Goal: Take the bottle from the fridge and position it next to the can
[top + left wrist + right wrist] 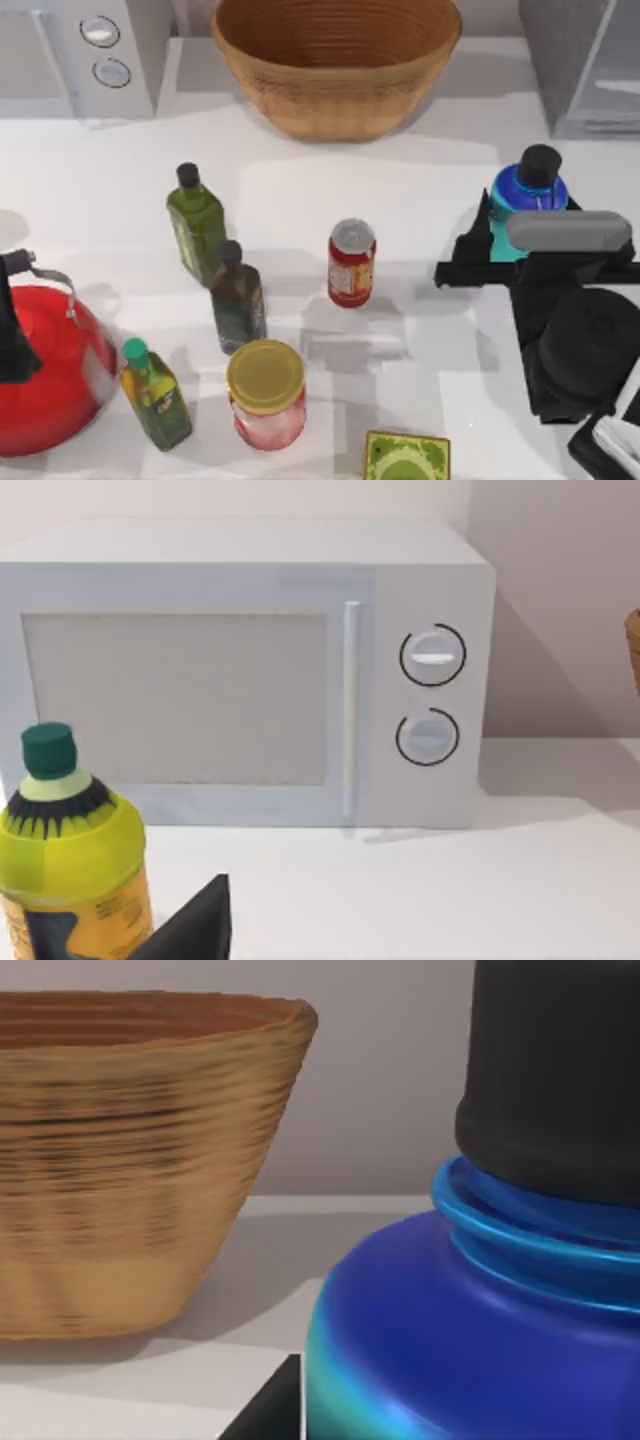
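The bottle [528,200] is already out of the fridge [590,70]: it stands upright in front of the fridge's glass door, over the white table [420,170], with the right gripper [525,245] wrapped around its turquoise body below the blue shoulder. In the right wrist view the black cap and blue shoulder of the bottle [470,1340] loom directly ahead, with one dark fingertip [270,1410] pressed beside it, so I judge the fingers to be clamped on the bottle. The can [351,262] stands to the left of the bottle, well apart from it, with bare tabletop between the two. So the fetching part looks done and the carrying part is still ahead: the bottle has to travel left toward the can and be set down just beside it without knocking it. The wicker basket [337,62] sits behind the can, out of that path. The left gripper [195,930] is parked far to the can's left, near the yellow oil bottle [70,870] and facing the microwave [240,670]; I cannot tell its opening.
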Tool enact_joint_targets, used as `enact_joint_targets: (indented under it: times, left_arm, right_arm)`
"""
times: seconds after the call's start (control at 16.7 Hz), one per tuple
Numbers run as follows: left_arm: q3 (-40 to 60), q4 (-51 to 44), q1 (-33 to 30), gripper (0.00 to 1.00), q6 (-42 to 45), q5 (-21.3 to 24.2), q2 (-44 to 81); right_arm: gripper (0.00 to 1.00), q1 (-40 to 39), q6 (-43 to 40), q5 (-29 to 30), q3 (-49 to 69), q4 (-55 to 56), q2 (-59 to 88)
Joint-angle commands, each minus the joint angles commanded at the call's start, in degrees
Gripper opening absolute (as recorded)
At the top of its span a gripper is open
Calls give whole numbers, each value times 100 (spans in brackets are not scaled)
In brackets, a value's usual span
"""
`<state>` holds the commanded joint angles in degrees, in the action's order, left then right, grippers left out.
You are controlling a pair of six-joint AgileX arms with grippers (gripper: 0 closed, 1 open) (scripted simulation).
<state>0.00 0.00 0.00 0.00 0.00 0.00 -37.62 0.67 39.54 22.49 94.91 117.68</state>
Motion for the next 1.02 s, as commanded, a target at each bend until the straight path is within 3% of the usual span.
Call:
enact_joint_targets:
  times: [0.42,1.02]
  left_arm:
    - [0,0,0,100,0,0,0]
    - [0,0,0,100,0,0,0]
  right_arm:
    - [0,0,0,0,0,0,0]
    - [75,0,0,0,0,0,0]
